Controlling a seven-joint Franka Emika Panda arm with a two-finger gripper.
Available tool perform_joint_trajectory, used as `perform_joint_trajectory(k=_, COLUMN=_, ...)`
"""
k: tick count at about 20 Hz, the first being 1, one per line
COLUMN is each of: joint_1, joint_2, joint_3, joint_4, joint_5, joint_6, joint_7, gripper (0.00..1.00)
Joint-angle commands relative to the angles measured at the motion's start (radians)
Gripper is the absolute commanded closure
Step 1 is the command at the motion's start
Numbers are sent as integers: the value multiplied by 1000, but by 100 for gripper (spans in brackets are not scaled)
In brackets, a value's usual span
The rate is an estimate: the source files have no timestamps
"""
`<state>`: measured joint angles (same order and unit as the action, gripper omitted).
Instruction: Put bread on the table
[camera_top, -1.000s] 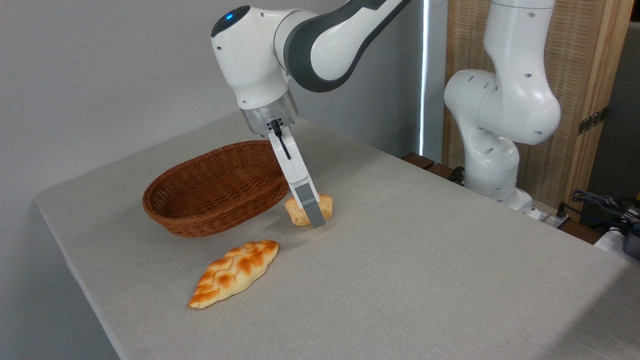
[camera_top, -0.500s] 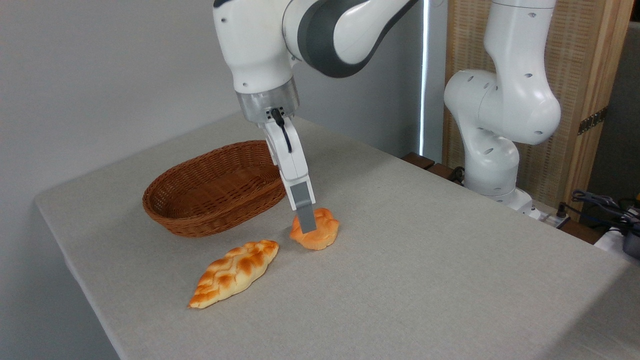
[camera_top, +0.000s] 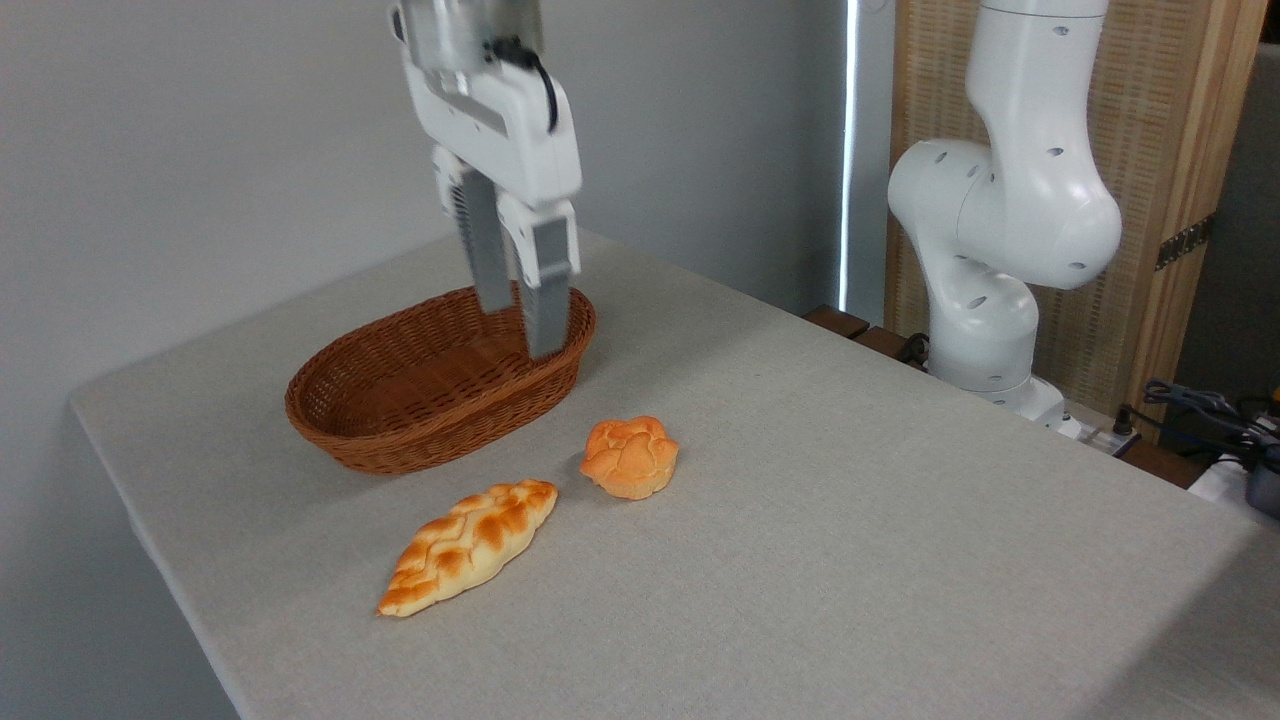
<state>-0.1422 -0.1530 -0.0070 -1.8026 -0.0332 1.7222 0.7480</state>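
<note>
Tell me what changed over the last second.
The gripper let go of the bread, rose and swung aside, short of the basket, its fingers apart and empty. The bread tipped from its edge to lie flat on the table. The braided loaf and basket stayed put.

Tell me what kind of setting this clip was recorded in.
Most likely a robotics lab test bench: a cloth-covered table with a wicker basket and toy-like bread, the arm base mounted beside it, and loose cables at the right edge.

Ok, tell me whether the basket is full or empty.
Empty: the basket shows only bare wicker inside; the bun and loaf lie on the table.
</note>
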Motion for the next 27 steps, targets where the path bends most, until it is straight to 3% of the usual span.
perform_joint_trajectory(k=1, joint_1=-5, joint_2=73, joint_3=42, joint_4=141, joint_5=-13, joint_6=-70, joint_7=-44, gripper=0)
perform_joint_trajectory(k=5, joint_1=-5, joint_2=141, joint_3=76, joint_4=262, joint_5=-13, joint_6=-139, joint_7=-44, gripper=0)
perform_joint_trajectory(k=24, joint_1=-7, joint_2=164, joint_3=33, joint_4=264, joint_5=1, joint_6=-214, joint_7=-47, gripper=0)
perform_joint_trajectory(k=27, joint_1=-7, joint_2=165, joint_3=35, joint_4=264, joint_5=24, joint_6=-204, joint_7=-41, gripper=0)
